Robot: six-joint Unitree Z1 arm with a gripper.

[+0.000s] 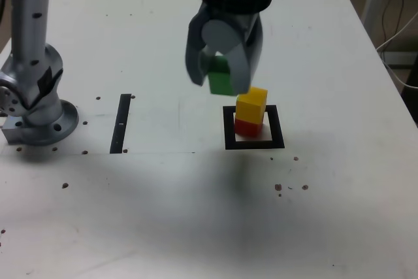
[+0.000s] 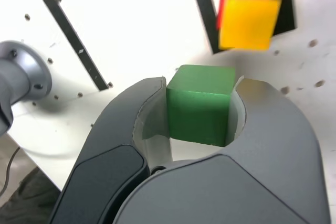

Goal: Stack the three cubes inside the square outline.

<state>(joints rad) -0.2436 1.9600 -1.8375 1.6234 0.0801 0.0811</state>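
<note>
This looks like a robotics lab or a similar test bench. A jointed robot arm's round base [image 1: 42, 125] stands on a white tabletop [image 1: 150, 213] at nine o'clock in the exterior view. The tabletop carries scattered small holes, a black straight strip [image 1: 121, 123] and a black square outline [image 1: 277, 127]; loose cables [image 1: 398, 31] hang at two o'clock.

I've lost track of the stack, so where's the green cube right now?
In the exterior view, the green cube is held between the jaws, up and left of the yellow cube.
</note>
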